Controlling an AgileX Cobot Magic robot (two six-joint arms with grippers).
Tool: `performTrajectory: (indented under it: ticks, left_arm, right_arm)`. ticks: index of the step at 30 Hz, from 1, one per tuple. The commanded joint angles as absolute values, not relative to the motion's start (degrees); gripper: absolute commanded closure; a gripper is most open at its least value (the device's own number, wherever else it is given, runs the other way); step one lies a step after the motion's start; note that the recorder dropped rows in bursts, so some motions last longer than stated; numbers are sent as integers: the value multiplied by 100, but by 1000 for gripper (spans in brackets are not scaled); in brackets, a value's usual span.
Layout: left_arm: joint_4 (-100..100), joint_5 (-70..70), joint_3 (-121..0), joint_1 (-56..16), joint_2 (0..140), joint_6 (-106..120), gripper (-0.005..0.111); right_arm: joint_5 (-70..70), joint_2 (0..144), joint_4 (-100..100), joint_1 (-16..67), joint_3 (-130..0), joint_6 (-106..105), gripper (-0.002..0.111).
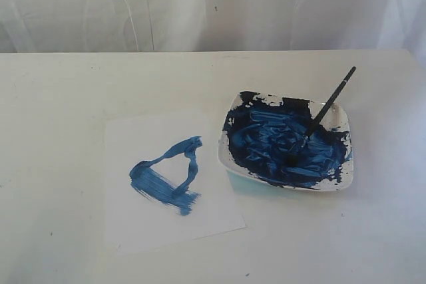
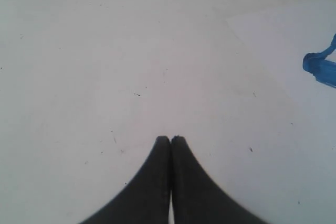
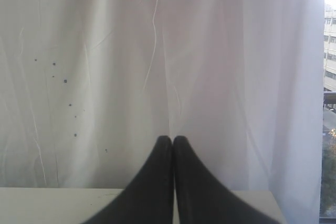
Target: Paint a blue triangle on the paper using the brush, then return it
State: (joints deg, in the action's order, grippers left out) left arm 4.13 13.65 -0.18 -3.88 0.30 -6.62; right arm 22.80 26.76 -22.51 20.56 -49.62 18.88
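The white paper (image 1: 166,224) lies flat on the table's left half and bears the blue triangle (image 1: 166,176), a rough outline with one wide streaky side. To its right, the black-handled brush (image 1: 325,112) leans in the white dish (image 1: 354,164) smeared with blue paint, tip down in the paint, handle over the far right rim. Neither arm shows in the exterior view. My left gripper (image 2: 170,139) is shut and empty above bare table, with a corner of the triangle (image 2: 320,66) at the edge of its view. My right gripper (image 3: 172,138) is shut and empty, facing the curtain.
A white curtain (image 1: 200,4) hangs behind the white table (image 1: 60,98). The table's far edge (image 3: 52,195) shows low in the right wrist view, with a window strip (image 3: 329,103) beside the curtain.
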Motion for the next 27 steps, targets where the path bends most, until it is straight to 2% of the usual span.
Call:
performTrajectory:
  ticks: [1,6,27]
  left_arm:
    - [346,1413,0,-268,0,-773,107]
    - [346,1423,0,-73,0,-703,107]
    - [346,1403,0,-73,0,-403,107]
  right_arm:
    - [2270,2653,-2269,1999,-4945,1817,108]
    - [2270,2653,-2269,1999,-4945,1817,108]
    - [2258,2653,-2269,1999,-4945,1817,108]
